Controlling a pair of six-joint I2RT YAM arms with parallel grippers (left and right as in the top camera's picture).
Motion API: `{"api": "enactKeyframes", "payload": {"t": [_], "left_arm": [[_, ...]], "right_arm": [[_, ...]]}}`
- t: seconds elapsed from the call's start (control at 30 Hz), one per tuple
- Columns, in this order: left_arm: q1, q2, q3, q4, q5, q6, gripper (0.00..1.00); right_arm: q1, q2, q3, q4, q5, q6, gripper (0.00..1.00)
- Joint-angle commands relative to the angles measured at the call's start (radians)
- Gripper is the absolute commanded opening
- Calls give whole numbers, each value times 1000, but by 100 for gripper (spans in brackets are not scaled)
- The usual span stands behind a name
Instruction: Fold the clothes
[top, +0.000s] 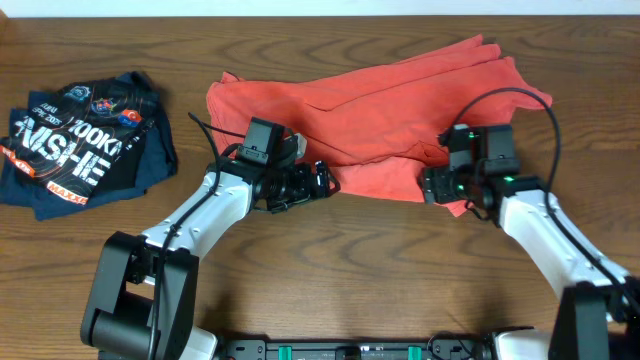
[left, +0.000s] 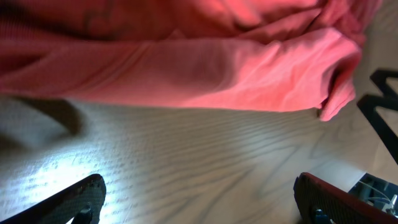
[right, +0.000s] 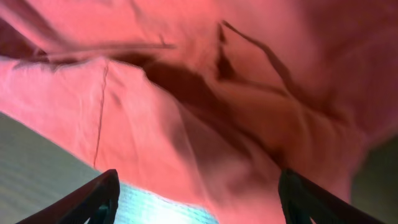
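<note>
Tabletop (top: 330, 270): wood, with plenty of bare surface on the near side to fold onto. T-shirt (top: 380, 100) lies rumpled across the far middle, plain coral side up. It has several loose creases, and its near edge runs between the two arms. Dark garment (top: 80, 150) sits well apart at the far left. Not ours, leave it.

Step in hand, as I read it: get the near edge gripped at both ends so the shirt can be spread or folded.

Left claw (top: 325, 182): released, jaws wide, low over bare wood just short of the near edge. Wrist view shows nothing between its fingers (left: 87, 193). It should go forward until the edge is well inside the jaws, then clench.

Right claw (top: 428, 186): jaws spread, over the shirt's near right corner. Cloth fills its wrist view, but I see none pinched between the fingers (right: 102, 193).

Tips:
- Press low so one finger slides under a single layer. The right corner looks doubled over, so there's a risk of grabbing two layers.
- Clench both before lifting.
- Lift together and level, or the creases drag into the fold.
</note>
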Motion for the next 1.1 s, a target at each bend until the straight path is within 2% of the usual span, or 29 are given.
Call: {"api": "enactKeyframes", "payload": {"t": [0.0, 0.13, 0.23, 0.33, 0.37, 0.4, 0.47, 0.63, 0.8, 0.93, 1.07], "left_arm": [[3, -9, -12, -23, -8, 10, 98], [3, -9, -12, -35, -8, 10, 98], [3, -9, -12, -36, -9, 30, 98], [3, -9, -12, -37, -9, 32, 98], [3, -9, -12, -36, -9, 32, 98], [3, -9, -12, -37, -9, 32, 98], [3, -9, -12, -38, -9, 32, 98], [3, -9, -12, -43, -13, 32, 98], [35, -9, -12, -55, -37, 74, 98], [93, -9, -12, -68, -34, 73, 98], [137, -9, -12, -80, -34, 73, 98]], "right_arm": [[34, 52, 5, 48, 54, -25, 73], [45, 106, 5, 115, 99, -10, 61], [45, 133, 5, 127, 91, -10, 43], [45, 149, 5, 124, 91, -10, 36], [45, 153, 5, 124, 91, -10, 27], [45, 156, 5, 124, 89, -10, 13], [48, 156, 5, 117, 56, -11, 1], [99, 156, 5, 111, -174, -47, 1], [235, 145, 5, 38, -322, -69, 1], [370, 143, 5, -41, -388, -121, 1], [459, 133, 8, -82, -351, -134, 1]]}}
